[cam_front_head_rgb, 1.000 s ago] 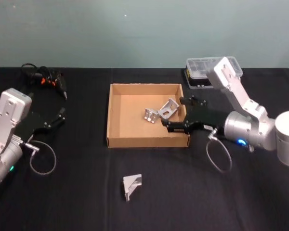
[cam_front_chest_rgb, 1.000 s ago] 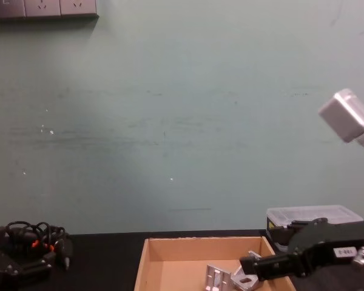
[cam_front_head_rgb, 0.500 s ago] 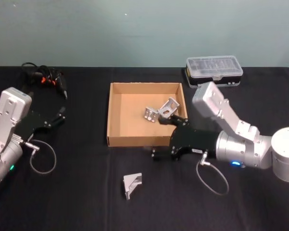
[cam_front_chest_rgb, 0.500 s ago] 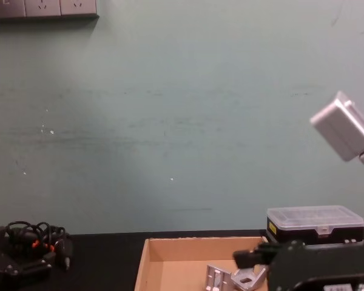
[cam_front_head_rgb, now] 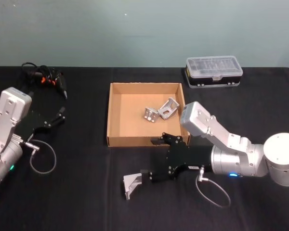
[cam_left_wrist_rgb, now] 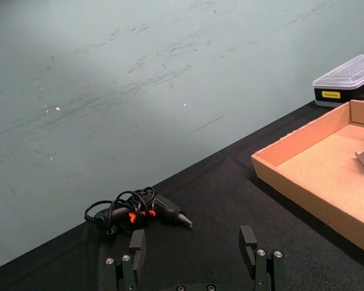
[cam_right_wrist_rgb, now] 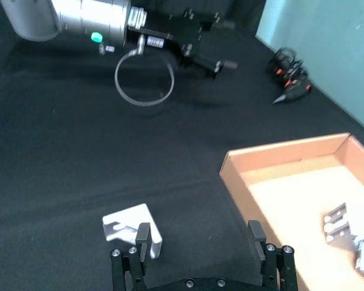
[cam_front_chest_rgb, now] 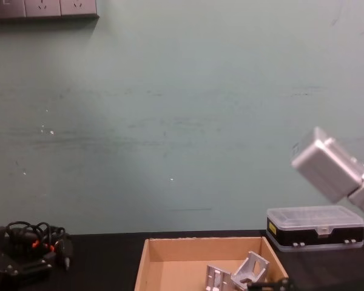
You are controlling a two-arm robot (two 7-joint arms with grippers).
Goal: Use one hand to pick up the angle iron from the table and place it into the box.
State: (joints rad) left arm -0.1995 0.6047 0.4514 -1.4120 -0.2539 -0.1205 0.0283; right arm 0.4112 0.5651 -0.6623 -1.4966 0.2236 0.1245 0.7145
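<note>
Bench (cam_front_head_rgb: 77, 202): black, matte, carries everything.

Box (cam_front_head_rgb: 130, 126): tan cardboard, low walls, mid-bench. Two angle irons already lie inside, toward its right rear: one (cam_front_head_rgb: 151, 114) and a second (cam_front_head_rgb: 168, 108) just beside it.

Right arm: reaches across in front of the box's near wall. Right claw (cam_front_head_rgb: 151, 156) is low over the bench, spread wide and holding nothing. Left claw (cam_front_head_rgb: 59, 117) is parked at the far left of the bench, also spread and empty.

Clear-lidded plastic case (cam_front_head_rgb: 213, 71) sits behind the box to the right. Cable bundle (cam_front_head_rgb: 43, 78) sits at rear left. Both are well apart from the work.

Angle iron (cam_front_head_rgb: 131, 184): on the bench in front of the box, nearer the robot, just left of the right claw. In the right wrist view the angle iron (cam_right_wrist_rgb: 130, 227) sits at one finger (cam_right_wrist_rgb: 144, 237) of the right claw (cam_right_wrist_rgb: 198, 237), not centred in the gap. Cannot tell if they touch.

Attitude: a stubby piece with no strong long axis. In the head view the broad pale face lies toward the box and the piece tapers toward the robot. The slotted face is turned upward and tilted in the wrist view.

Handling, judged: rigid metal, fairly light, smooth and likely slippery, not fragile. Best hold is across a flat flange or the parallel side edges. The slanted faces would likely squirt out. The claw probably needs to shift sideways to straddle it.
</note>
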